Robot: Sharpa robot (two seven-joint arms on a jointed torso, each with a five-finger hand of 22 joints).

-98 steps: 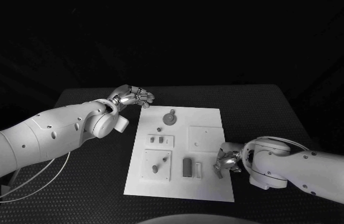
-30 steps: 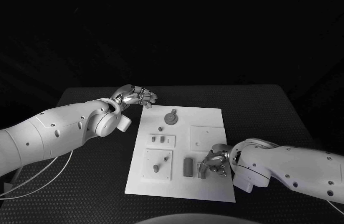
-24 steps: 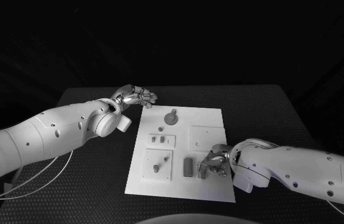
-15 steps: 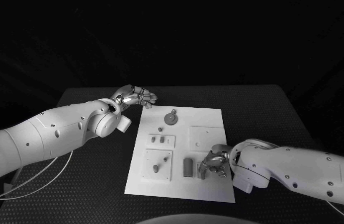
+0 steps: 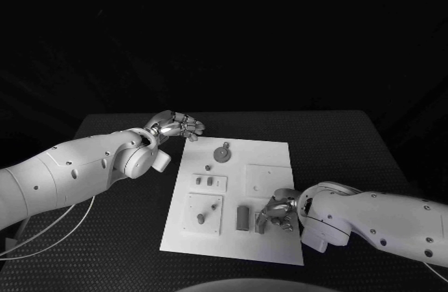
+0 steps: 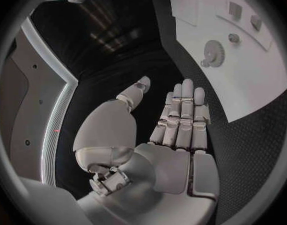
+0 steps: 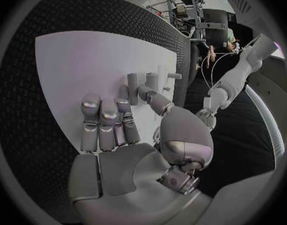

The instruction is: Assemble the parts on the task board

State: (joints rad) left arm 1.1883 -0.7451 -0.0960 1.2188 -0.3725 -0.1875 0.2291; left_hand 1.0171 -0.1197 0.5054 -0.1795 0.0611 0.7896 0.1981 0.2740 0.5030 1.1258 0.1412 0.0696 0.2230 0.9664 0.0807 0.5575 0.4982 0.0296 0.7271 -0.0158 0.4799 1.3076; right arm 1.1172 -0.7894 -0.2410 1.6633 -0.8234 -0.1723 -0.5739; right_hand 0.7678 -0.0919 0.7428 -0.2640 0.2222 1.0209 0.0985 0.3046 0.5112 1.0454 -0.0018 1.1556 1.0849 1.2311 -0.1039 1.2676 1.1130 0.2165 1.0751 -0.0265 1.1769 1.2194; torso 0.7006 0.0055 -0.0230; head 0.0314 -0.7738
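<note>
We see the white task board (image 5: 266, 166) lying flat in the middle of the black worktop (image 5: 346, 143), its long side running away from the robot. On the board, a round gear-like part (image 5: 221, 153) sits near the far edge, and small parts (image 5: 209, 180) rest on a raised plate in the middle of the left half. Nearer the robot, another raised plate carries further small parts (image 5: 202, 218), and just to its right an upright rectangular part (image 5: 243, 218) stands in the board. We observe the right hand (image 5: 278, 213) over the near right area of the board, just beside that rectangular part. In the right wrist view, the right hand's fingers (image 7: 105, 120) are curled over the white surface, with the thumb reaching toward a group of small upright parts (image 7: 143, 80); we cannot tell whether anything is pinched. The left hand (image 5: 175, 125) is positioned above the worktop just off the far left corner of the board, apart from it. In the left wrist view, its fingers (image 6: 184, 115) lie straight and side by side, the thumb set apart, and the hand holds nothing.
</note>
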